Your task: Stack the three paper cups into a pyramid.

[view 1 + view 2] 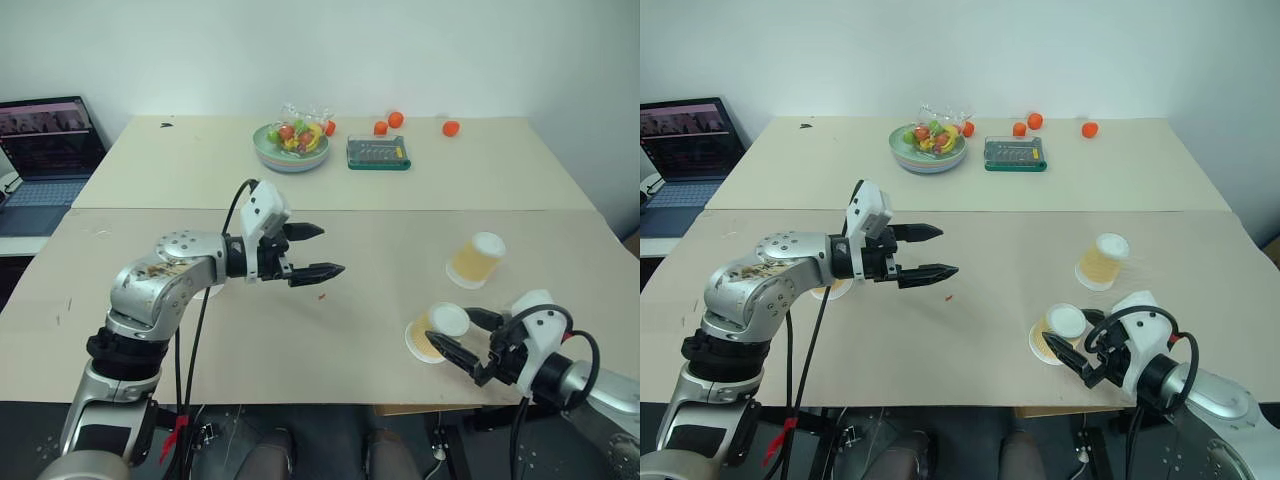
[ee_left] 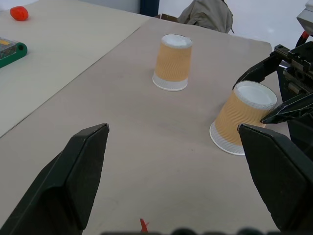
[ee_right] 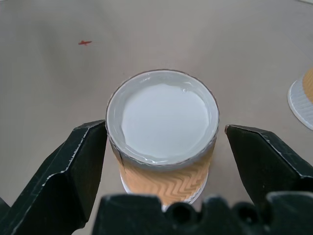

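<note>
Right gripper is wide open, black fingers flanking the near tan-orange tapered paper cup, which sits upside down at the beige table's front edge; not closed on it. The right wrist view shows a gap only on the right side of that cup. Second inverted cup stands just beyond. Third cup peeks out behind the left arm in the right eye view. Left gripper hovers, spread wide, empty.

No readable text, label or number shows anywhere.
</note>
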`<act>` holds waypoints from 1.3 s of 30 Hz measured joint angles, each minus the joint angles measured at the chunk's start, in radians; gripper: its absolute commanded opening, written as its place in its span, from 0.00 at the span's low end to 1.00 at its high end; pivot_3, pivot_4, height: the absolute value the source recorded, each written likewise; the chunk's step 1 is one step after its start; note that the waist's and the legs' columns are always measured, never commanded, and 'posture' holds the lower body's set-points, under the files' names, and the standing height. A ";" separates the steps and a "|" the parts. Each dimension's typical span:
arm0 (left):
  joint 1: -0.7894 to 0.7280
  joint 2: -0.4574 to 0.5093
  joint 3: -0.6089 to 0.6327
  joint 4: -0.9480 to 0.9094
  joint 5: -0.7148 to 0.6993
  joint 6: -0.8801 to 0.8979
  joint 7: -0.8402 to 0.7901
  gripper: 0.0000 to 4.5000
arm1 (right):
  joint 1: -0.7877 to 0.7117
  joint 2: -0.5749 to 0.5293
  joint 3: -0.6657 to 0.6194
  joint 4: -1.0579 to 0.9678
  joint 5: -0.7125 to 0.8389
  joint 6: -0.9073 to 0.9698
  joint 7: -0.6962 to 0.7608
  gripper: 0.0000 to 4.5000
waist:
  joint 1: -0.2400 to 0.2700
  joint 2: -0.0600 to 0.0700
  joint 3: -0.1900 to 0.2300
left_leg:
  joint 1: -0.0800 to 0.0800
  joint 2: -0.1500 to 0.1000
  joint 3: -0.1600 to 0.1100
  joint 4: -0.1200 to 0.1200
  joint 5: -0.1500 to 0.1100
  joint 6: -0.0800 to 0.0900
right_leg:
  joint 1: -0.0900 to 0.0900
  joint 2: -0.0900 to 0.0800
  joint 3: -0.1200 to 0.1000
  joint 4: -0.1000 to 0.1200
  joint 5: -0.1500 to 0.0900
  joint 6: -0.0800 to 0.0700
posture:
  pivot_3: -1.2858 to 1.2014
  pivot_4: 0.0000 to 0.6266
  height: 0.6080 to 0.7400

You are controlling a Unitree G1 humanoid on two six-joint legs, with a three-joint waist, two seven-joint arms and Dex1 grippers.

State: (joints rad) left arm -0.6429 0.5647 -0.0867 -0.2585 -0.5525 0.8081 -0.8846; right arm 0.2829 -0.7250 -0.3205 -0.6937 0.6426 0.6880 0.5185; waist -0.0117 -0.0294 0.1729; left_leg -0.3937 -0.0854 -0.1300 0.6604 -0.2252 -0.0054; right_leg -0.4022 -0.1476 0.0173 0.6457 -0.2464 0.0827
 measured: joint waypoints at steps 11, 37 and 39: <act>0.008 0.061 0.005 -0.013 -0.003 0.002 -0.029 1.00 | -0.141 -0.009 0.005 0.007 -0.008 0.008 -0.001 0.57 | -0.004 0.000 0.000 | 0.000 0.000 0.000 0.000 0.000 0.000 | -0.001 0.000 0.001 0.000 0.000 0.000 | 0.52 0.24 1.00; 0.139 0.121 0.068 -0.157 -0.035 0.007 0.047 1.00 | -0.900 0.197 0.625 0.497 -0.258 0.050 0.197 0.57 | -0.008 0.000 0.000 | -0.008 0.000 -0.004 0.000 0.001 -0.001 | -0.013 0.000 0.004 0.002 0.001 -0.001 | 0.52 0.24 1.00; 0.145 0.114 0.068 -0.163 -0.038 0.007 0.058 1.00 | -0.920 0.217 0.627 0.491 -0.256 0.081 0.199 0.57 | -0.008 0.000 0.000 | -0.010 0.000 -0.004 0.000 0.001 -0.002 | -0.016 0.000 0.005 0.003 0.001 -0.002 | 0.52 0.24 1.00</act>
State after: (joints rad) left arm -0.4983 0.6789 -0.0188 -0.4217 -0.5903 0.8147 -0.8271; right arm -0.6366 -0.5079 0.3061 -0.2030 0.3864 0.7690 0.7170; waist -0.0196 -0.0291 0.1729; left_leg -0.4037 -0.0856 -0.1340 0.6604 -0.2241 -0.0072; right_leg -0.4186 -0.1474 0.0219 0.6492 -0.2455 0.0809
